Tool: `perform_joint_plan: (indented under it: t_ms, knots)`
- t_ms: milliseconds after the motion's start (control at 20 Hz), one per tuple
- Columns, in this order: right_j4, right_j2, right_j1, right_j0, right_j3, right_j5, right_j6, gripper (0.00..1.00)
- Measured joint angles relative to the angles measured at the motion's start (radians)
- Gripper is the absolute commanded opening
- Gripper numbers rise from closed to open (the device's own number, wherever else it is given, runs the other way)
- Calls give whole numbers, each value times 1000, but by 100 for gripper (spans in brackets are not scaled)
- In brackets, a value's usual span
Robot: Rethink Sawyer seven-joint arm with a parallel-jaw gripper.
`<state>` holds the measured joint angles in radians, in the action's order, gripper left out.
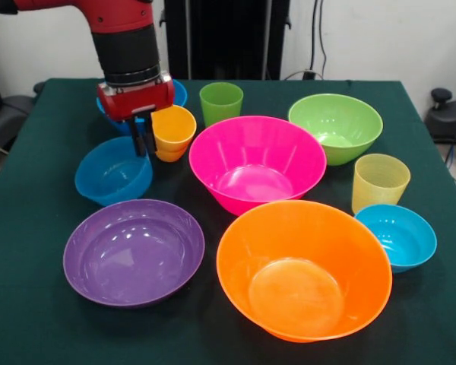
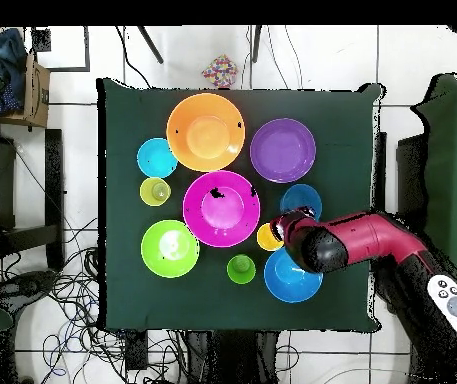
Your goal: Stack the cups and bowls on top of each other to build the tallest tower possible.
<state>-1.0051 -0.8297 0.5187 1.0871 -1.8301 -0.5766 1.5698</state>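
Note:
My gripper (image 1: pixel 146 139) hangs at the far left, its dark fingers closed on the right rim of the small blue bowl, which leans slightly and sits low by the table. In the overhead view the gripper (image 2: pixel 284 226) covers part of this bowl. Around it stand the yellow-orange cup, a medium blue bowl (image 1: pixel 179 92) behind the gripper, the green cup (image 1: pixel 221 103) and the big pink bowl (image 1: pixel 257 163). The green bowl (image 1: pixel 336 125), ribbed pale yellow cup (image 1: pixel 379 182), second small blue bowl (image 1: pixel 397 236), orange bowl (image 1: pixel 304 270) and purple bowl (image 1: pixel 133 251) stand apart. Only the yellow-orange cup is stacked, in an orange cup.
The dark green tablecloth (image 1: pixel 30 228) covers the table. All the bowls and cups but the small blue bowl in my gripper stand upright and close together, with narrow gaps between them. The red arm (image 2: pixel 372 238) reaches in over the medium blue bowl (image 2: pixel 292 277).

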Motion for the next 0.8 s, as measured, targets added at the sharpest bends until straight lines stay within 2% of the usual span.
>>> perform_joint_plan:
  t_ms: [300, 800]
  knots:
    - [82, -32, 76, 0, -1, -71, 0, 0]
    - [165, -76, 151, 0, -3, -140, 0, 0]
